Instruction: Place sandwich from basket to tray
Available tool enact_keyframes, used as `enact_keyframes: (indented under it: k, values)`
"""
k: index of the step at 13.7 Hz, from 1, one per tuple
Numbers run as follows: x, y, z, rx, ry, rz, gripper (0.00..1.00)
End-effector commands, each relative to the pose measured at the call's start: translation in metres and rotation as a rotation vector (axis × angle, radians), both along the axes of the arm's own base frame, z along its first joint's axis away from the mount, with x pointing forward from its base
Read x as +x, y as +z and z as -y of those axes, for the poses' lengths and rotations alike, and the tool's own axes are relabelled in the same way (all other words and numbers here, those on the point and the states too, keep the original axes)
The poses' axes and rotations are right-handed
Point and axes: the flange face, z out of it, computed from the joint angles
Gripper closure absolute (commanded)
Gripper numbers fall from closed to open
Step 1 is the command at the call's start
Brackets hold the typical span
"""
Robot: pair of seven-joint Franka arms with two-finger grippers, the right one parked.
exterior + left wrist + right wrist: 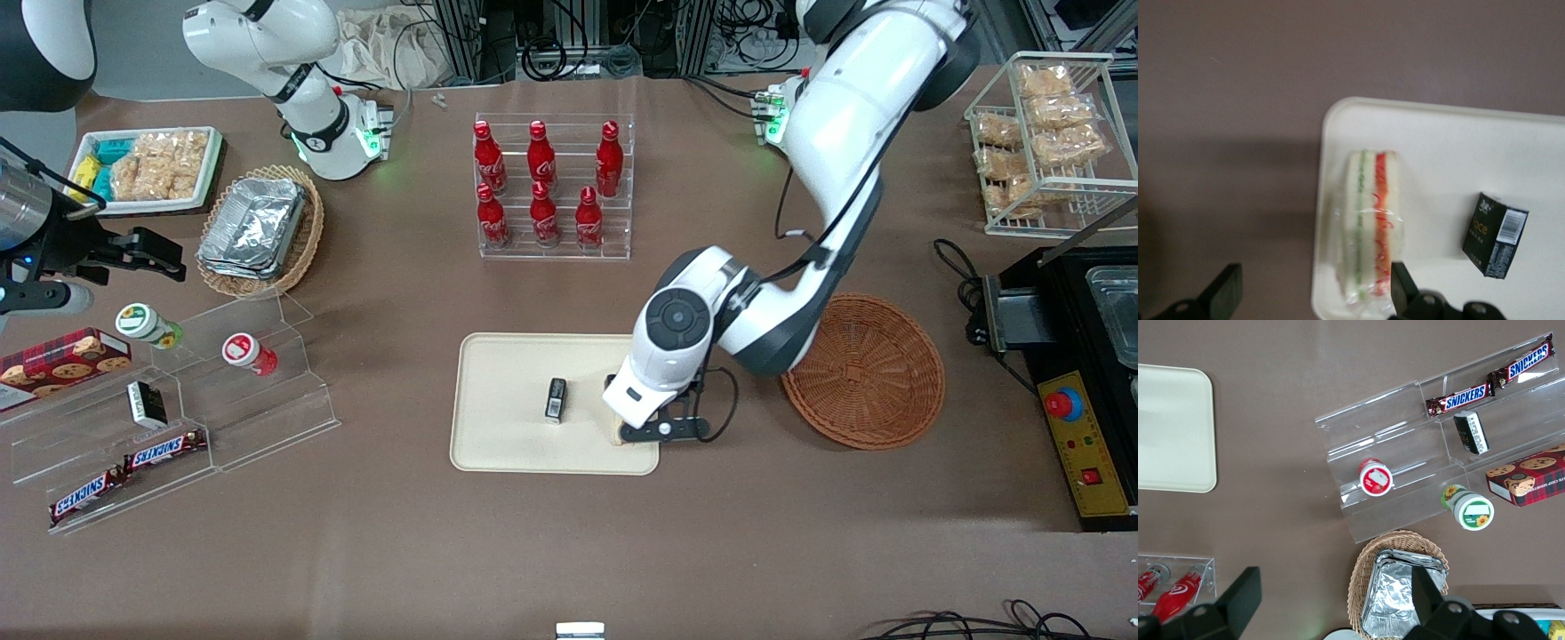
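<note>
The sandwich (pixel 1368 227), a wrapped wedge of pale bread with green and orange-red filling lines, lies on the cream tray (pixel 1458 153) near its rounded edge. My left gripper (pixel 1313 293) is open just above it. One finger (pixel 1401 287) stands beside the sandwich over the tray, and the other finger (pixel 1225 293) is out over the table. In the front view the gripper (pixel 665 430) covers most of the sandwich (pixel 614 434) at the end of the tray (pixel 507 373) that lies toward the basket. The reddish-brown wicker basket (pixel 867 373) beside the tray holds nothing.
A small black box (pixel 556 398) lies on the tray's middle and also shows in the left wrist view (pixel 1495 235). A clear rack of red bottles (pixel 551 187) stands farther from the front camera. A yellow control panel (pixel 1080 444) sits at the front view's right edge.
</note>
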Motion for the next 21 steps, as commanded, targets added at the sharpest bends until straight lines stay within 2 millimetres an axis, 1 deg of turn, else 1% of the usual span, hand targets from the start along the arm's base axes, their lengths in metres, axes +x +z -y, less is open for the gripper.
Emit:
enact_keyframes:
  k: [1,2,3,5,6,7,8,9,10,11,13,16,17,18,19,21]
  values:
    - [-0.011,0.068,-0.046,0.083,0.045,0.023,0.00]
    - [-0.017,0.085,-0.067,0.098,0.065,0.038,0.00]
    - [-0.027,0.098,-0.084,0.116,0.077,0.045,0.00]
    - [-0.053,0.117,-0.113,0.149,0.070,0.059,0.00]
    - [-0.058,0.125,-0.133,0.159,0.099,0.068,0.00]
    - [-0.062,0.136,-0.148,0.145,0.128,0.068,0.00]
    - [-0.062,0.148,-0.162,0.121,0.123,0.060,0.00]
    - [-0.059,0.158,-0.181,0.097,0.101,0.050,0.00]
    - [-0.055,0.169,-0.206,0.070,0.106,0.041,0.00]
    - [-0.054,0.178,-0.226,0.054,0.101,0.031,0.00]
    - [-0.052,0.196,-0.269,0.070,0.085,0.009,0.00]
    - [-0.039,0.232,-0.337,0.058,0.034,0.004,0.00]
    - [-0.035,0.240,-0.348,0.044,0.017,0.011,0.00]
    - [-0.029,0.243,-0.352,0.024,0.026,0.016,0.00]
    - [-0.025,0.243,-0.352,-0.010,0.031,0.015,0.00]
    - [-0.024,0.248,-0.349,-0.053,0.037,0.011,0.00]
